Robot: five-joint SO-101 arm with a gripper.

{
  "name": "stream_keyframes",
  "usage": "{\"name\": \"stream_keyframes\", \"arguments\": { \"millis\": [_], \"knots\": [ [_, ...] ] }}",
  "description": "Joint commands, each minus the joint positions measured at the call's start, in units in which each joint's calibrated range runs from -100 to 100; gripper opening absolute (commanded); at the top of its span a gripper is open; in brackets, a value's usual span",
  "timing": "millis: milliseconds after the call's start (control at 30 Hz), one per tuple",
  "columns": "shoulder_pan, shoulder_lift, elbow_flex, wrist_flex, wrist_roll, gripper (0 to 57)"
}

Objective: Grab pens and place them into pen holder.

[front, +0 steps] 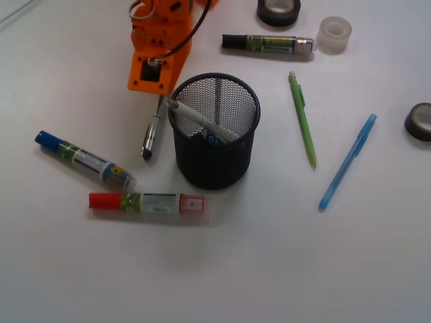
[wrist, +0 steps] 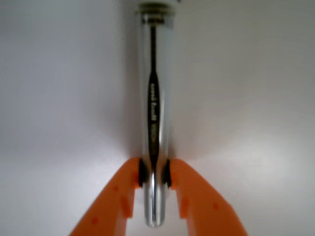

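Note:
My orange gripper is shut on the silver pen, black pads pinching its upper end. The pen hangs down left of the black mesh pen holder, its dark tip near the table. Inside the holder lean a white pen and a dark blue and black pen. A green pen and a light blue pen lie on the table to the holder's right.
Fat markers lie around: blue-capped at left, red-capped in front of the holder, black-capped at the back. Dark tape rolls sit at top and right edge; a clear tape roll lies by the black-capped marker.

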Motion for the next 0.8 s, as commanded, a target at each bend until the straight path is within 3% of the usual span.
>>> {"name": "stream_keyframes", "arguments": {
  "millis": [0, 267, 533, 767],
  "knots": [
    [1.5, -7.0, -6.0, 6.0, 0.5, 0.3],
    [2.3, -25.1, -21.3, 12.8, 0.3, 0.3],
    [-8.8, -28.1, -21.7, -9.2, -3.6, 0.3],
    [-15.4, -20.6, -9.5, -39.3, -3.8, 0.3]
  ]
}}
